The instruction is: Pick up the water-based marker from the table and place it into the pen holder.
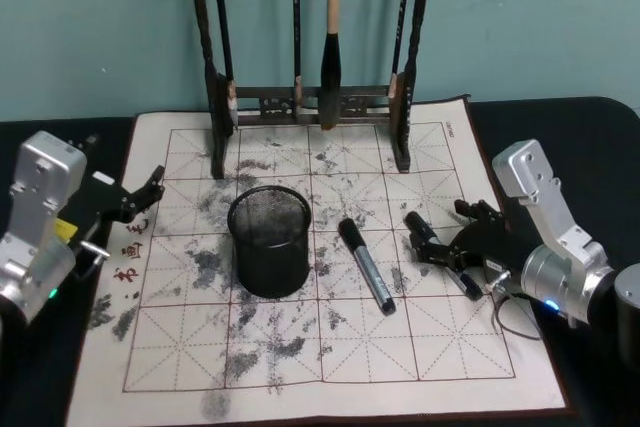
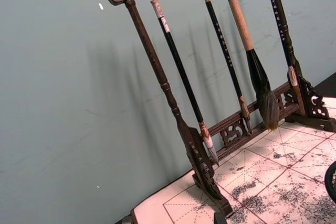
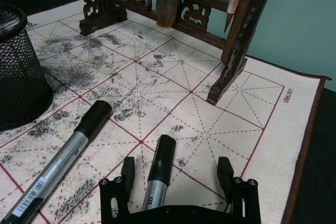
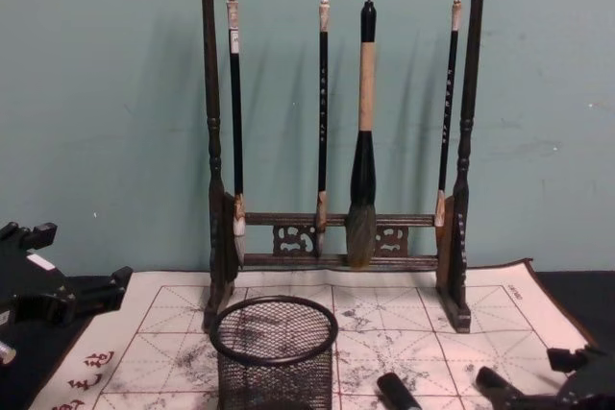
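Two markers lie on the ink-stained mat (image 1: pixel 330 357). One water-based marker (image 1: pixel 365 265), black-capped with a grey barrel, rests just right of the black mesh pen holder (image 1: pixel 268 242). A second marker (image 3: pixel 160 163) lies flat between the open fingers of my right gripper (image 3: pixel 176 169), and neither finger touches it. In the head view that right gripper (image 1: pixel 440 235) sits low on the mat's right side, over this second marker (image 1: pixel 432 245). At the mat's left edge, clear of everything, my left gripper (image 1: pixel 140 194) stands open. The pen holder (image 4: pixel 274 352) is upright.
A tall dark wooden brush rack (image 1: pixel 310 102) with several hanging brushes stands at the back of the mat, behind the pen holder. The black tabletop (image 1: pixel 590 137) shows around the mat. A dark cylinder (image 1: pixel 628 317) sits at the far right edge.
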